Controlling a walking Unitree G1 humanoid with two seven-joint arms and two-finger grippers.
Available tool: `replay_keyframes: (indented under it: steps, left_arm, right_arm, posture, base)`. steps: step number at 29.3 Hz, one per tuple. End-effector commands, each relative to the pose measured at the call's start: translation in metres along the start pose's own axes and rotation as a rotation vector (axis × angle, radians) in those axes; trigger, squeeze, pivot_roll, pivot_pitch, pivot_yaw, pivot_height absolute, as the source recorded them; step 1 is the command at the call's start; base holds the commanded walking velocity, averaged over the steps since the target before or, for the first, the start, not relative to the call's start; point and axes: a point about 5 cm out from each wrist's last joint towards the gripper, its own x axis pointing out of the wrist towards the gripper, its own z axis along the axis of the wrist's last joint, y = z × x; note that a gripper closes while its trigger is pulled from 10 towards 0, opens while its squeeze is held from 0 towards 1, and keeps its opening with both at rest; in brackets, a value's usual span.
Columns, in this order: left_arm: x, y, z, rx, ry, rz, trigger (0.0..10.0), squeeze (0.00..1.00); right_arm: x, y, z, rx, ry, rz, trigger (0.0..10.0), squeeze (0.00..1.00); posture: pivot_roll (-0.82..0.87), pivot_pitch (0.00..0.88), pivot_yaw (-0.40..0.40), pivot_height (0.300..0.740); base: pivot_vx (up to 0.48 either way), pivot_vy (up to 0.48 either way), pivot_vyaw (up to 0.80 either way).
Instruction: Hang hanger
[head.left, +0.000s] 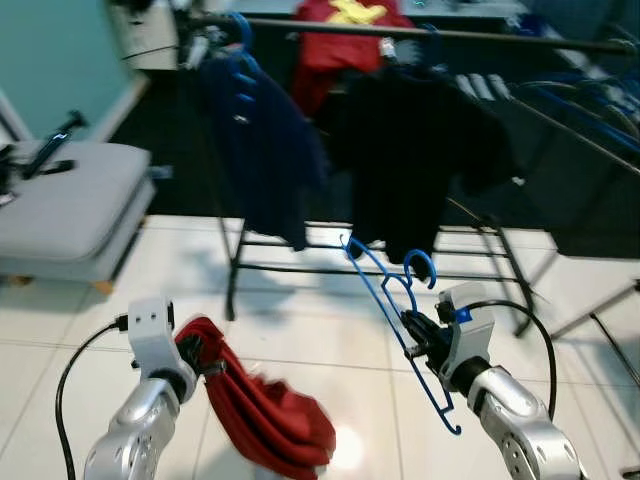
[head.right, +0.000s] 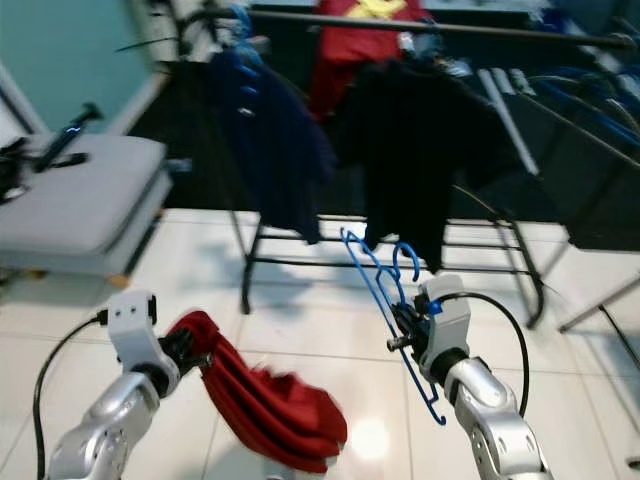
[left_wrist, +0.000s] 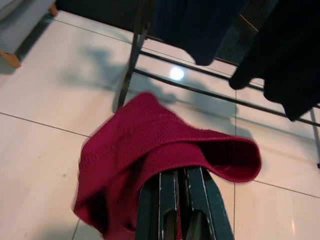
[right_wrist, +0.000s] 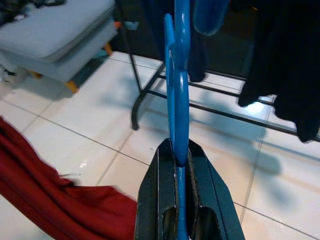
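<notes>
My right gripper (head.left: 418, 338) is shut on a blue plastic hanger (head.left: 392, 316), held tilted in the air over the tiled floor, hook uppermost. The right wrist view looks straight along the blue hanger (right_wrist: 178, 95), pinched between the black fingers (right_wrist: 157, 192). My left gripper (head.left: 200, 352) is shut on a red garment (head.left: 262, 410), which droops in folds below it. In the left wrist view the red garment (left_wrist: 150, 160) drapes over the closed fingers (left_wrist: 197, 200). Behind stands a black clothes rack (head.left: 470, 36) with a navy shirt (head.left: 262, 150) and a black shirt (head.left: 420, 150) hanging from its rail.
A grey cushioned bench (head.left: 70, 210) stands at the left. A red and yellow garment (head.left: 340, 30) lies behind the rack. More blue hangers (head.left: 590, 100) and a second rail sit at the right. Rack legs and cross bars (head.left: 330, 270) stand on the white tiles ahead.
</notes>
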Motion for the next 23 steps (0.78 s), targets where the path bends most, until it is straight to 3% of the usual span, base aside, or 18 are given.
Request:
replay_keyframes:
  steps: [1,11,12,13,15,18,23]
  left_arm:
    - [-0.001,0.000,-0.001,0.003,0.000,-0.005,10.0,0.00]
    - [-0.012,-0.003,0.002,-0.005,0.018,-0.001,10.0,0.00]
    - [-0.023,-0.011,-0.008,-0.065,-0.003,-0.001,10.0,0.00]
    - [-0.023,-0.011,-0.008,-0.065,-0.003,-0.001,10.0,0.00]
    - [-0.034,-0.026,-0.010,-0.040,-0.074,-0.083,10.0,0.00]
    - [-0.035,-0.036,0.002,0.001,-0.140,-0.156,10.0,0.00]
    - [-0.046,-0.017,-0.020,0.091,-0.078,-0.029,10.0,0.00]
  right_arm:
    - [-0.003,-0.003,-0.004,0.010,0.000,-0.020,10.0,0.00]
    - [-0.003,-0.002,-0.005,0.013,-0.013,-0.044,10.0,0.00]
    - [-0.014,0.010,-0.007,0.002,-0.027,-0.069,10.0,0.00]
    - [-0.014,0.010,-0.007,0.002,-0.027,-0.069,10.0,0.00]
    - [-0.029,0.015,-0.007,0.045,-0.079,-0.153,10.0,0.00]
    - [-0.032,0.004,0.000,0.108,-0.139,-0.228,10.0,0.00]
    - [-0.036,0.024,-0.004,0.050,-0.108,-0.190,10.0,0.00]
  posture:
    - [0.00,0.156,0.005,0.740]
    - [0.00,0.156,0.005,0.740]
    - [0.00,0.116,-0.046,0.740]
    - [0.00,0.116,-0.046,0.740]
    - [-0.01,0.096,-0.037,0.740]
    - [0.00,0.091,-0.037,0.740]
    - [0.04,0.127,-0.073,0.740]
  base:
    - [0.000,0.000,0.80]
    - [0.000,0.000,0.80]
    - [0.000,0.000,0.80]
    - [0.000,0.000,0.80]
    - [0.000,0.000,0.80]
    - [0.000,0.000,0.43]
    - [0.000,0.000,0.59]
